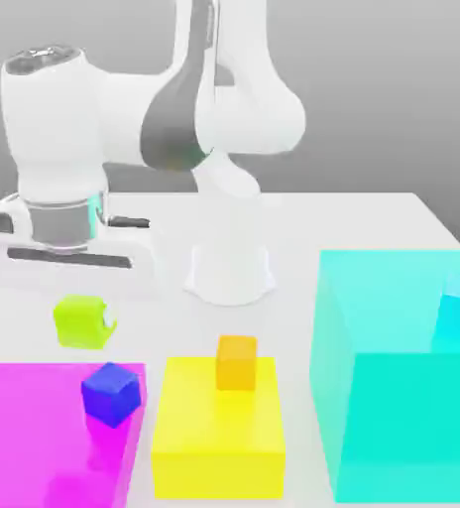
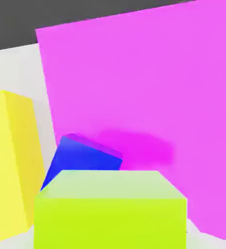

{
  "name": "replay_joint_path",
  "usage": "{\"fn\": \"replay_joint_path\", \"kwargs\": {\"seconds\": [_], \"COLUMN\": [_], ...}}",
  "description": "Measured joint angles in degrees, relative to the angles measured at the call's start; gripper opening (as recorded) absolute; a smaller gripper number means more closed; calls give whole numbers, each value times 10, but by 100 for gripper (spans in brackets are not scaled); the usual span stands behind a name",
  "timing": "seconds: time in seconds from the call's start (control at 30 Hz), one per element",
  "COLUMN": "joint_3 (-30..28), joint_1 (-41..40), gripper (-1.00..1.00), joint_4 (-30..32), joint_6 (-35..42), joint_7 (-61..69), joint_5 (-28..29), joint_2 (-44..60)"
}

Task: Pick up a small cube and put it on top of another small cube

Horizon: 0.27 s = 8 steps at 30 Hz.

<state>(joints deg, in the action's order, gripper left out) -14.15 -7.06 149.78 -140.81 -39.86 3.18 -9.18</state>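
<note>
On the exterior view's left, the white robot arm bends low over a pale table, its hand hanging just above a small lime cube. The gripper sits right over that cube, and its fingers are nearly pressed together, with the lime cube pinched between them as far as can be judged. The cube appears slightly above the table, near the back edge of a flat magenta block.

Just in front of the lime cube, on the magenta block, rests a small blue cube, sitting flat with a corner toward the camera. In the hand view the lime cube lies close under the camera, with the blue cube just beyond it and the magenta block behind both.

Moving toward the centre, a yellow block stands beside the magenta one, with a small orange cube on its top near the back edge. On the exterior view's right is a tall cyan block.

The relation that matters: the blue cube is the nearest possible resting place, a short way forward of the gripper toward the camera. Because it sits flat, stacking on it looks steady. The orange cube, farther toward the exterior view's right, also sits flat and seems a steady target too.
</note>
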Motion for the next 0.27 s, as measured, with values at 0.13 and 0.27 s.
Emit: {"fn": "replay_joint_path", "kwargs": {"seconds": [0.13,0.27], "joint_3": [3,4], "joint_1": [7,10], "gripper": [-100,100], "joint_4": [10,13], "joint_6": [-75,-92], "joint_7": [3,6], "joint_5": [-24,-29], "joint_2": [67,81]}}
